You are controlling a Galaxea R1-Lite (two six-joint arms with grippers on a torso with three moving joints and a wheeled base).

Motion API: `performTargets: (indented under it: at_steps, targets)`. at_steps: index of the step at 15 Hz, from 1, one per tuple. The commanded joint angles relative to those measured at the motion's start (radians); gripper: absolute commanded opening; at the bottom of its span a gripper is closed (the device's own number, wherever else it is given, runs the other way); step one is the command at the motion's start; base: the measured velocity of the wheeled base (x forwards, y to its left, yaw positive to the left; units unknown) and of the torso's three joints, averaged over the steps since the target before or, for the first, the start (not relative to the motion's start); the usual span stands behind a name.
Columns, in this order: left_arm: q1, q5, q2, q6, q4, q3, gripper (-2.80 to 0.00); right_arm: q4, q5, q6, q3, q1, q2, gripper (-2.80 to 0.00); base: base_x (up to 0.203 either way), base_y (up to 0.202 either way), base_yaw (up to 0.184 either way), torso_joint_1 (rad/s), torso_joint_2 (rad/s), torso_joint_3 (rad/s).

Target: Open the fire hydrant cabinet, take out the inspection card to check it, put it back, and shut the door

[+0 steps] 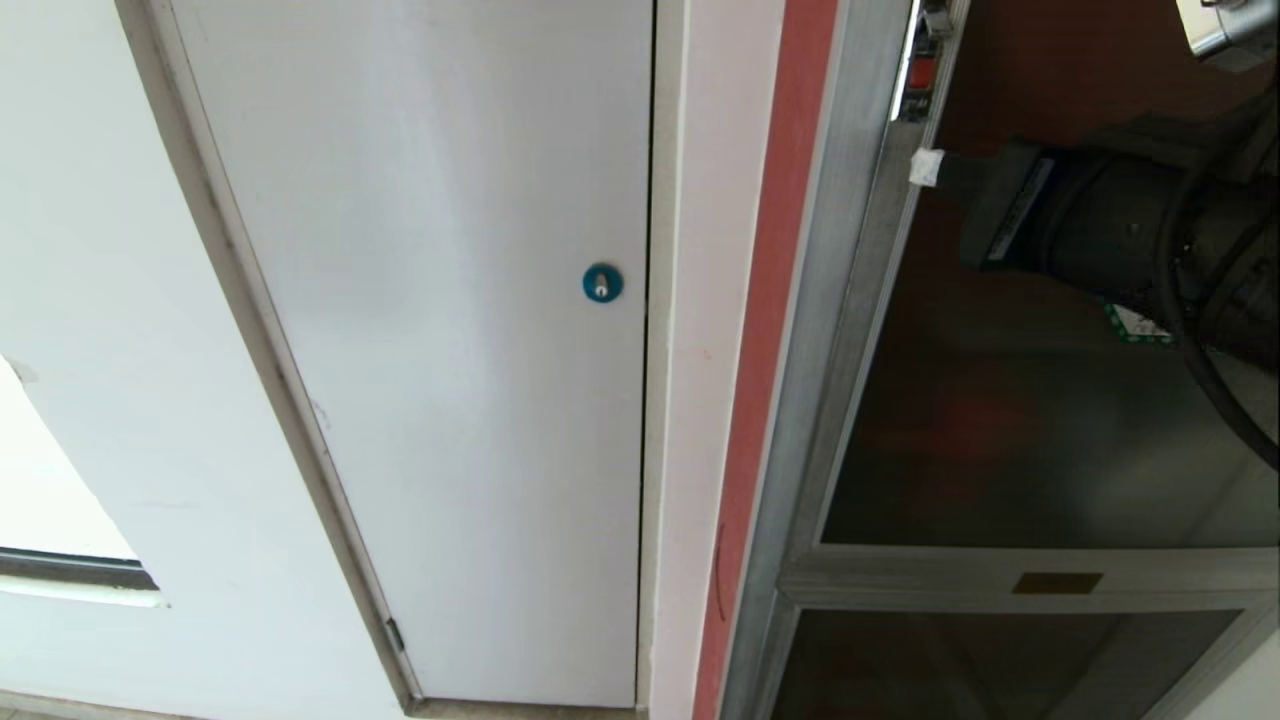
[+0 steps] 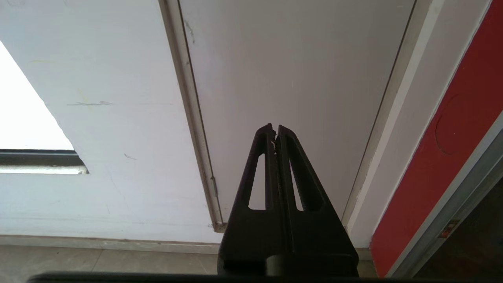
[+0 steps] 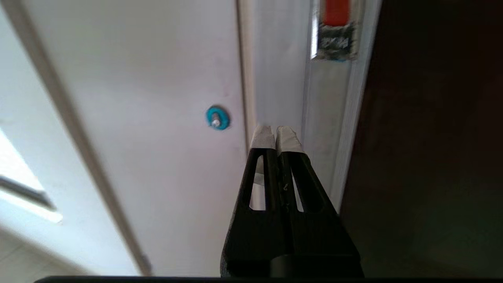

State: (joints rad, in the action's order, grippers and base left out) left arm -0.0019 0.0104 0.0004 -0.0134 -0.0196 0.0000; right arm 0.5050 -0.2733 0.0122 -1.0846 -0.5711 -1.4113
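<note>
Door [image 1: 1020,430] shut, right of the white panel [image 1: 440,350]. My right hand [image 3: 277,135], fingers pressed together, points at the frame near the red latch [image 3: 336,11]. I'd hook the latch edge squarely. Left hand [image 2: 275,131] parked, closed.

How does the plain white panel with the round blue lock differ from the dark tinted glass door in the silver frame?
The white panel is opaque and matte; the dark tinted glass door is glossy and reflective. The panel carries a round blue lock; the door has a small red latch on its silver frame. Both stand upright, side by side in the wall.
</note>
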Motion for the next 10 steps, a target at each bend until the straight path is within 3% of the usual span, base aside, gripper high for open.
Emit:
performTargets:
  at_steps: [1,4,7,8,10]
  targets:
    - [0.000,0.000,0.001,0.000,0.000,0.014,-2.80,0.140,-0.041,-0.058,0.089,-0.006,-0.016,-2.80,0.000,0.000,0.000,0.000,0.00,0.000]
    - [-0.001,0.000,0.001,0.000,0.000,0.014,-2.80,0.281,-0.061,-0.150,0.153,-0.006,-0.038,-2.80,0.000,0.000,0.000,0.000,0.00,0.000]
    - [0.000,0.000,0.000,0.000,0.000,0.014,-2.80,0.335,-0.063,-0.208,0.155,-0.006,-0.055,-2.80,0.000,0.000,0.000,0.000,0.00,0.000]
    - [0.000,0.000,0.001,0.000,0.000,0.014,-2.80,0.353,-0.064,-0.215,0.155,-0.006,-0.060,0.00,0.000,0.000,0.000,0.000,0.00,0.000]
    - [0.000,0.000,0.001,0.000,0.000,0.014,-2.80,0.400,-0.074,-0.216,0.152,-0.006,-0.071,0.00,0.000,0.000,0.000,0.000,0.00,0.000]
